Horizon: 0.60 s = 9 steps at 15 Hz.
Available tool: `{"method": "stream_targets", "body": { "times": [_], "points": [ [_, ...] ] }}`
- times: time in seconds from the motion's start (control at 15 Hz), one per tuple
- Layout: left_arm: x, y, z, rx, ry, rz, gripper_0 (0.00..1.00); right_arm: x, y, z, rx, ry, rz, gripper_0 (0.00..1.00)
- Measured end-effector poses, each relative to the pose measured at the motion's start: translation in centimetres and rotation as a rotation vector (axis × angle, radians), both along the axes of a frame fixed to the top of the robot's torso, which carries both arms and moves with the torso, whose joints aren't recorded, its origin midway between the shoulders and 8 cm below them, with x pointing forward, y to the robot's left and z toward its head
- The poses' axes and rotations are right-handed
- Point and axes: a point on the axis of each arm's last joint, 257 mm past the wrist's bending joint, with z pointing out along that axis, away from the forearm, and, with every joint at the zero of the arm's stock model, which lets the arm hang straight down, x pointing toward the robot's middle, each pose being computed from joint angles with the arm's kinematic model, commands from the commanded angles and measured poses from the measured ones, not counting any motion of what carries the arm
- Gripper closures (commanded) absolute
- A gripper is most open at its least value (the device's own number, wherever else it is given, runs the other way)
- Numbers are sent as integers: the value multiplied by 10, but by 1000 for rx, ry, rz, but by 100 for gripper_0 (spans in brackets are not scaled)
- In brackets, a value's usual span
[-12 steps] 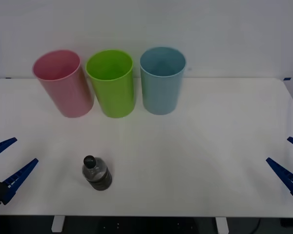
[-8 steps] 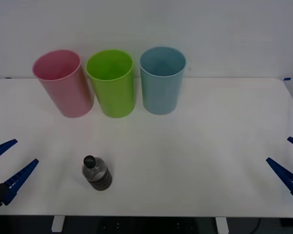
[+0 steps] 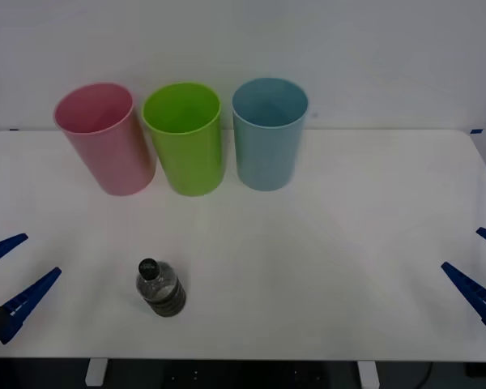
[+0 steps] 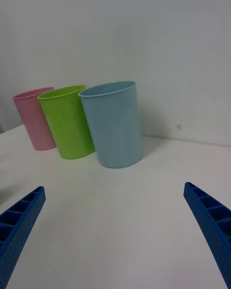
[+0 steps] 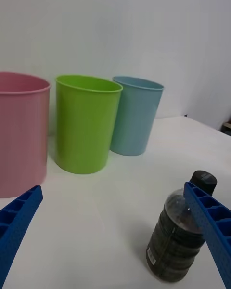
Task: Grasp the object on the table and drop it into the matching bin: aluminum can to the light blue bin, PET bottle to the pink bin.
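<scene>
Change since earlier frame: left gripper (image 3: pixel 8 279) has eased slightly back toward the near left corner; nothing else on the table has shifted.
Left gripper: at the near left edge of the table (image 3: pixel 348 243), blue ribbed fingers spread wide, holding nothing.
Right gripper (image 3: pixel 482 271): waiting at the near right edge, fingers likewise wide apart and empty.
PET bottle (image 3: pixel 159 289): standing upright on the near left part of the table, black cap up, dark contents inside.
Key relation: the bottle sits forward of the left gripper and toward the table's middle, near it and well apart from the right gripper, so the left arm is the nearer one.
Long axis: vertical, so a sideways closing around the body looks fitting; in the left wrist view one finger (image 5: pixel 211 229) overlaps the bottle (image 5: pixel 180 233), though probably without touching it.
Pink bin (image 3: pixel 105 138): far left of the row, beyond the bottle and to its left, the matching target.
Green bin (image 3: pixel 184 138): just beside the pink bin, middle of the row.
Light blue bin (image 3: pixel 268 132): far end of the row, meant for cans.
</scene>
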Motion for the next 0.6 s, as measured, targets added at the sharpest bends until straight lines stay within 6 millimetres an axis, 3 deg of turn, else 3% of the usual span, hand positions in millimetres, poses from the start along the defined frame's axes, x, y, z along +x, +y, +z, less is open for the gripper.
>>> {"method": "stream_targets", "body": {
  "times": [0.6],
  "points": [
    [0, -4, -45, 118, 32, -127, 0, 0, 0, 0, 0, 0, 0, 0]
  ]
}}
